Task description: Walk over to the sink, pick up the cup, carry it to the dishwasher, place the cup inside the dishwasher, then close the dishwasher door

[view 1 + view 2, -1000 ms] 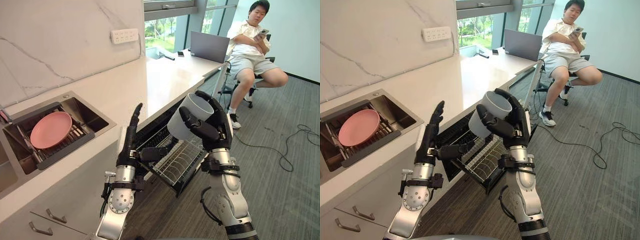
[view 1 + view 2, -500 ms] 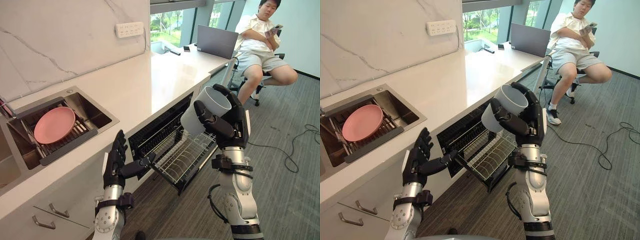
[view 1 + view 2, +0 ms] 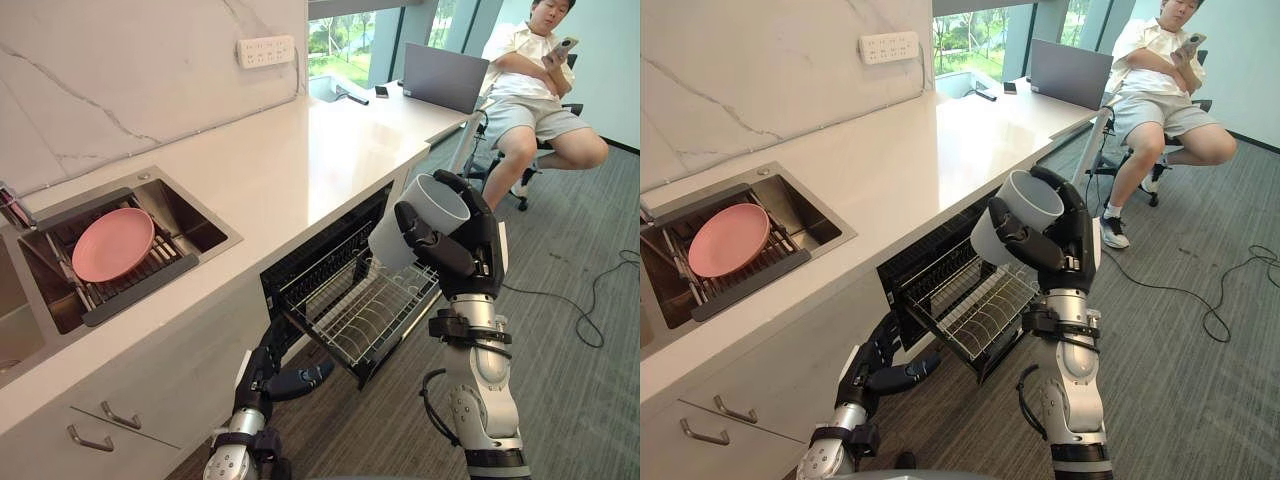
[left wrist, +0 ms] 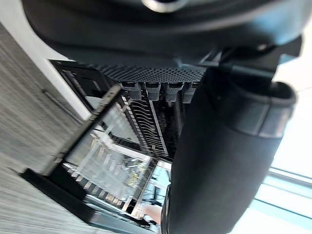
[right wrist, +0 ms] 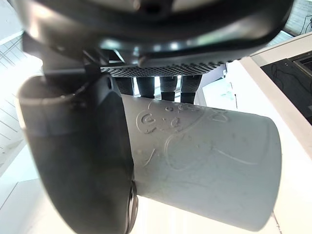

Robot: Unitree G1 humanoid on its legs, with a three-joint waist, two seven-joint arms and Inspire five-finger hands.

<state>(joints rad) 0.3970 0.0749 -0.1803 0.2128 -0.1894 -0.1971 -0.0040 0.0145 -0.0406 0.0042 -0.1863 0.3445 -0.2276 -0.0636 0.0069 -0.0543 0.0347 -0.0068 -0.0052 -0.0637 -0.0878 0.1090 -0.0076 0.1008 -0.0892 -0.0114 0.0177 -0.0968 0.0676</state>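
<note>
A pale grey cup (image 3: 415,225) is tilted in the air with its mouth up, and my right hand (image 3: 472,258) is shut on it, thumb across its side. The right wrist view shows the cup (image 5: 204,161) held against the palm. It hangs over the outer end of the wire rack (image 3: 365,310), which is pulled out of the dishwasher (image 3: 318,258) under the counter. My left hand (image 3: 282,381) is low, below the rack's front corner and beside the cabinet front, open and holding nothing. In the left wrist view the rack (image 4: 112,141) lies past that hand's thumb (image 4: 219,161).
A sink (image 3: 185,215) in the white countertop (image 3: 290,160) holds a pink plate (image 3: 112,244) on a drainer. Drawer handles (image 3: 125,420) are at lower left. A person (image 3: 530,80) sits on a chair beyond a laptop (image 3: 440,78). A cable (image 3: 600,300) lies on the carpet.
My left hand has dropped from counter-edge height to below the rack. The right hand keeps the cup over the rack. The camera has shifted a little.
</note>
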